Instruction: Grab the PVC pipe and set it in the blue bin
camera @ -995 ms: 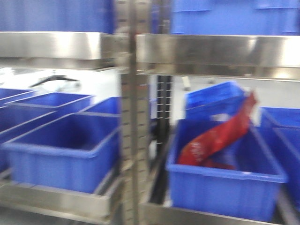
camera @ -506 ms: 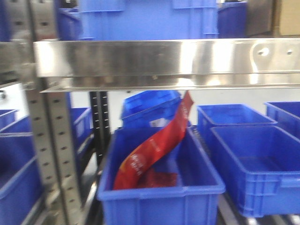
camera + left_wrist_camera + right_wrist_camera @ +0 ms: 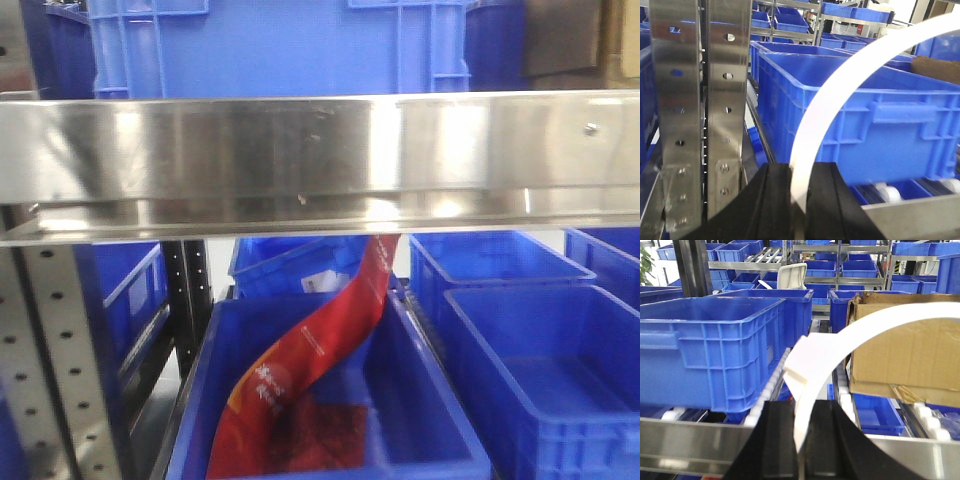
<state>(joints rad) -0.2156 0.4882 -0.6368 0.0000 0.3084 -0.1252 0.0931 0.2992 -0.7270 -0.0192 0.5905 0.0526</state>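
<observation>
Front view: steel shelf beam runs across the mid frame, w/ a big blue crate on top at upper centre. Below the beam are rows of blue bins. The centre-bottom bin holds a long red bag leaning from its lower left up to the beam's underside. An open bin sits just beside it at lower right. Perforated steel post at lower left.

Left wrist view: left gripper at bottom centre, black fingers closed on nothing. The white flat band is part of the gripper, rises between the jaws and curves to the upper-right corner. Behind it a blue tote fills centre-right, on a roller rack. Slotted steel upright stands at left.

Right wrist view: right gripper at bottom centre, jaws closed on nothing, a white band that is part of the gripper arcing to the upper right. Square end tab sticks out just above the fingertips, at mid frame. Blue box bin at left, cardboard box at right, both behind the arc on rollers.
</observation>
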